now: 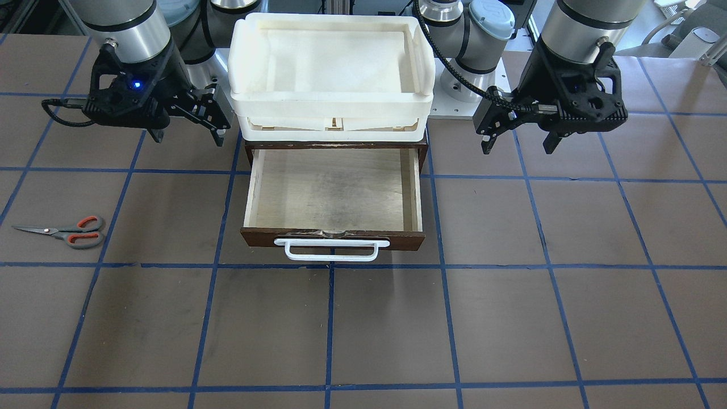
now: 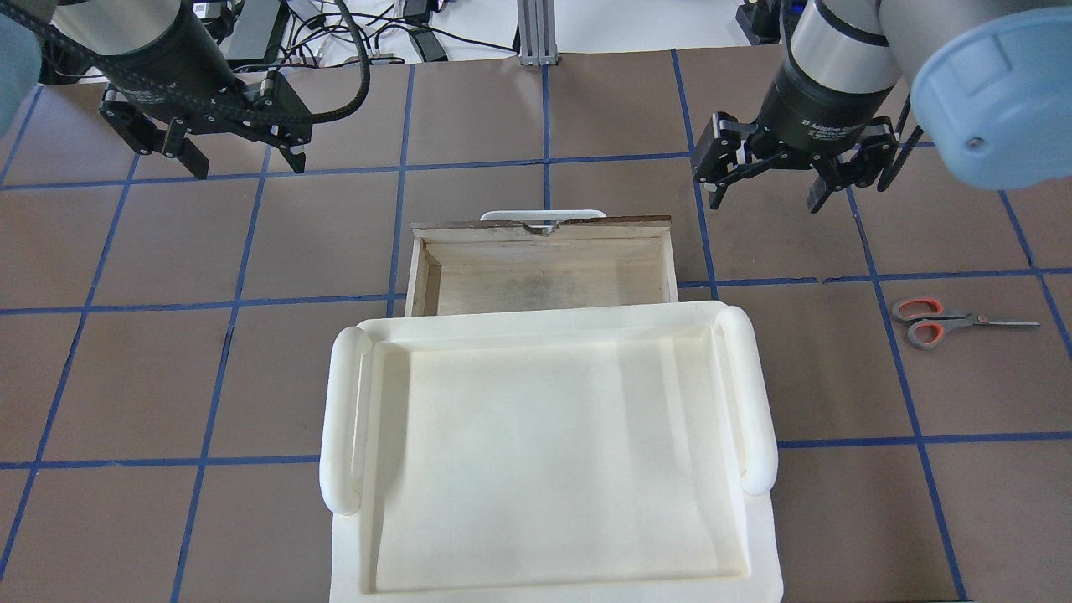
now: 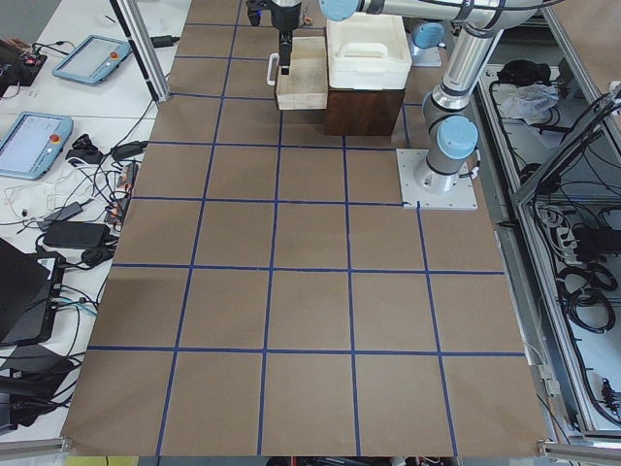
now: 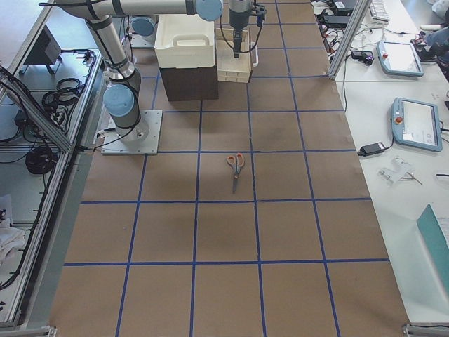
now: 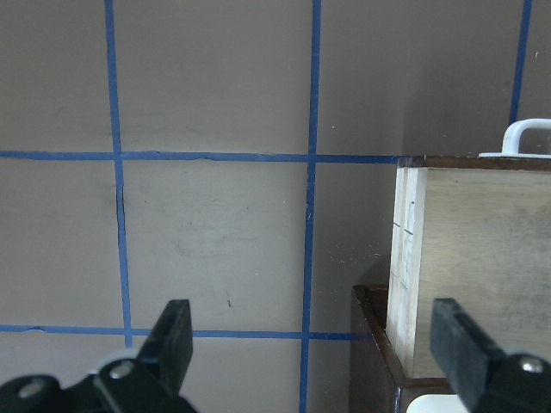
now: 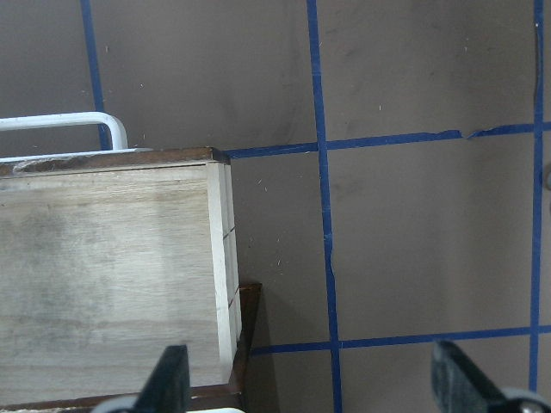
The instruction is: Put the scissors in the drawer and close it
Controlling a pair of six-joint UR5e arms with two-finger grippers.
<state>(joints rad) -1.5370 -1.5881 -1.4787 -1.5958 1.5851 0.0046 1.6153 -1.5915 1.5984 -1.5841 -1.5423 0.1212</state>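
Note:
The scissors (image 1: 62,231) lie flat on the brown table on my right side, far from the drawer; they also show in the overhead view (image 2: 946,321) and the exterior right view (image 4: 235,165). The drawer (image 1: 335,193) is pulled open and empty, with its white bar handle (image 1: 332,250) in front; it also shows in the overhead view (image 2: 544,268). My right gripper (image 1: 187,138) (image 2: 764,199) is open and empty above the table beside the drawer's right side. My left gripper (image 1: 518,149) (image 2: 243,159) is open and empty beside the drawer's left side.
White plastic trays (image 1: 332,74) are stacked on the dark-brown cabinet above the drawer, and their rim (image 2: 343,402) fills the near middle of the overhead view. Blue tape lines grid the table. The wrist views show the drawer's corners (image 5: 405,258) (image 6: 219,258).

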